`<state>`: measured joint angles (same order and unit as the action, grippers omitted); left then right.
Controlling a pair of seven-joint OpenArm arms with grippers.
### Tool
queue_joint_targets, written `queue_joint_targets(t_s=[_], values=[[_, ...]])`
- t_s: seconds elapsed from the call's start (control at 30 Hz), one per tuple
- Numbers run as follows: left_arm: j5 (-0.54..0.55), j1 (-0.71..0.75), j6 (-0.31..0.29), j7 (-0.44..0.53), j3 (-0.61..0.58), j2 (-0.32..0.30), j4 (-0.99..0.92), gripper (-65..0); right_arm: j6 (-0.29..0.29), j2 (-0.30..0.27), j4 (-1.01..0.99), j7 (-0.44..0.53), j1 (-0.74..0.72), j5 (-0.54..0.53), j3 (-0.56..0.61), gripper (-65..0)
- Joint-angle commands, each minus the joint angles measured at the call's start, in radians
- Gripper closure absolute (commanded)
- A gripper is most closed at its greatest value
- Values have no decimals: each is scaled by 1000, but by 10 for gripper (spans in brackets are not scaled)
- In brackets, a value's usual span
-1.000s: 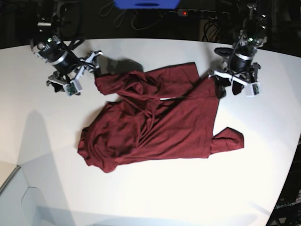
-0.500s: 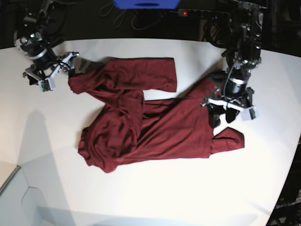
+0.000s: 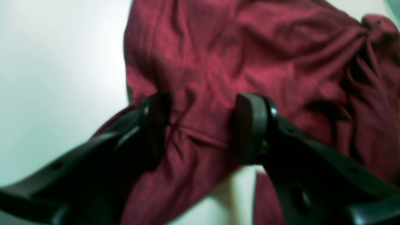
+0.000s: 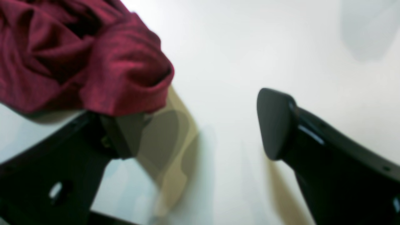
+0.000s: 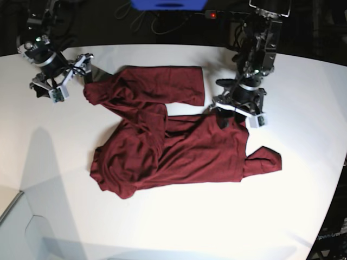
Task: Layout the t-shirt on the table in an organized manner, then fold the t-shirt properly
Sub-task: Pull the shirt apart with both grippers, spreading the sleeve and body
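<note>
The maroon t-shirt [image 5: 173,146] lies rumpled on the white table [image 5: 179,216], its body spread over the middle and nearer the far edge than the near one. One long sleeve [image 5: 146,86] stretches flat toward the far left of the base view, and a bunched sleeve end [image 5: 263,161] sits on the right side, toward the table's curved right edge.

The left gripper [image 3: 203,128] stands over the upper right part of the shirt's body. Its two dark fingers [image 3: 250,125] are parted, and a seamed ridge of wrinkled cloth runs between them; the pads sit at the cloth, but the blurred wrist view does not show whether they pinch it. In the base view this gripper [image 5: 236,111] points down onto the fabric just beside the inner end of the stretched sleeve.

The right gripper [image 4: 200,125] is near the far left edge of the table, its jaws spread wide with bare tabletop between them. The sleeve's cuff [image 4: 125,78] lies over one finger, loose rather than clamped. In the base view that gripper [image 5: 68,76] sits just beside the sleeve's outer end.
</note>
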<state>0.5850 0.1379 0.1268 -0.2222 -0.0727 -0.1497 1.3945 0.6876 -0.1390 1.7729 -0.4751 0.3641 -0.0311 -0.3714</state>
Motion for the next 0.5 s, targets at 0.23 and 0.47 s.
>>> queue_joint_targets(t_s=[0.23,0.47], values=[[5,-60,15,-44,7,-63,-146,-337,-1,-73,-3,20,2,104,-11,-585],[11,-56,14,-42,12,-163,-185,-337,4,-75,-149,28,-52,382,-2,-584]])
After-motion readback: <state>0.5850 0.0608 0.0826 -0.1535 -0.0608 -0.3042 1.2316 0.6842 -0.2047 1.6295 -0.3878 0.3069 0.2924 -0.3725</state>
